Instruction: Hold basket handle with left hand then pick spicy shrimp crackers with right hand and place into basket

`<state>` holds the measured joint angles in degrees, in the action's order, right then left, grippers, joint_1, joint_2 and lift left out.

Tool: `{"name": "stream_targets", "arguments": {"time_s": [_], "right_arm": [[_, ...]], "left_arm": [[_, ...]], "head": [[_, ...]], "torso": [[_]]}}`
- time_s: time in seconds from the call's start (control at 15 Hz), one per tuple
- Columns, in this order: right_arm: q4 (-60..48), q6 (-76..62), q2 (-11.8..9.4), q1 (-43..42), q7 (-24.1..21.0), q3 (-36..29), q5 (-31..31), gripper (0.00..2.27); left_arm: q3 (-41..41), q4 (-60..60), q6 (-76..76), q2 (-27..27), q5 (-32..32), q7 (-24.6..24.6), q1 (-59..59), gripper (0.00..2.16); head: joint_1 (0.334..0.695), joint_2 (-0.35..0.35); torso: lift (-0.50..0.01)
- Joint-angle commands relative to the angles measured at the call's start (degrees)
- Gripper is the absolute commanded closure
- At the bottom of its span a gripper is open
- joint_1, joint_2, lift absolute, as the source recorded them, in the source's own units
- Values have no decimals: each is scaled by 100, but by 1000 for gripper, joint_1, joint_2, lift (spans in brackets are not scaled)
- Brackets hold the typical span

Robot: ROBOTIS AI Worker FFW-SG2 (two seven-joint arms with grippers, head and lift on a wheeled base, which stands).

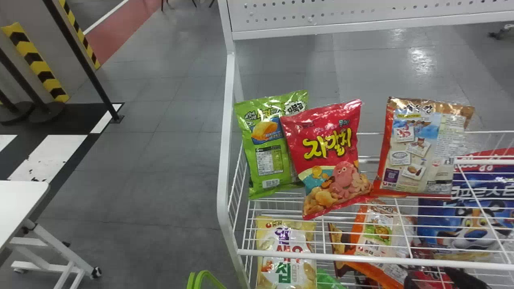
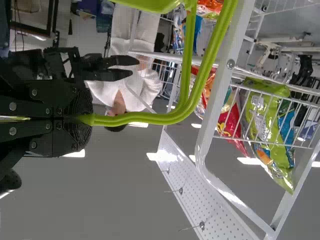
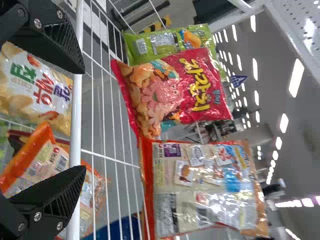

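The white wire rack [image 1: 229, 80] is placed ahead of the right gripper [image 1: 435, 277], whose fingers are spread. The green basket [image 2: 150, 4] is seen in part beside the left gripper [image 2: 85, 119]. The spicy shrimp crackers [image 1: 425, 148] are stood on the upper shelf, straight ahead of the right gripper and beyond its fingertips. A red bag [image 1: 325, 144], then a green bag [image 1: 267, 144], are set farther left of that gripper. The basket handle [image 2: 175, 117] is pinched between the left gripper's fingers.
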<state>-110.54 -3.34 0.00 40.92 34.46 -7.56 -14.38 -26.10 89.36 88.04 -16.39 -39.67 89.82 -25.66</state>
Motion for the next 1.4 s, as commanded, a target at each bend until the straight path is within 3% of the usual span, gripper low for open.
{"name": "stream_targets", "arguments": {"time_s": [0.0,0.4,0.87,1.33], "right_arm": [[384,-953,5,57,-89,-9,66,144],[1158,-2359,5,92,-484,-228,277,144],[1281,-2482,5,92,-572,-387,321,144],[1316,-2412,5,65,-581,-387,321,144]], "left_arm": [[17,-15,-1,13,21,74,0,2148],[35,-51,-36,21,39,74,0,2148],[96,-51,-36,30,39,74,18,2148],[114,-51,-36,30,47,74,18,2148]], "head": [[695,134],[695,33],[695,-51],[695,-57]], "torso": [[-10],[-10],[-10],[-10]]}}
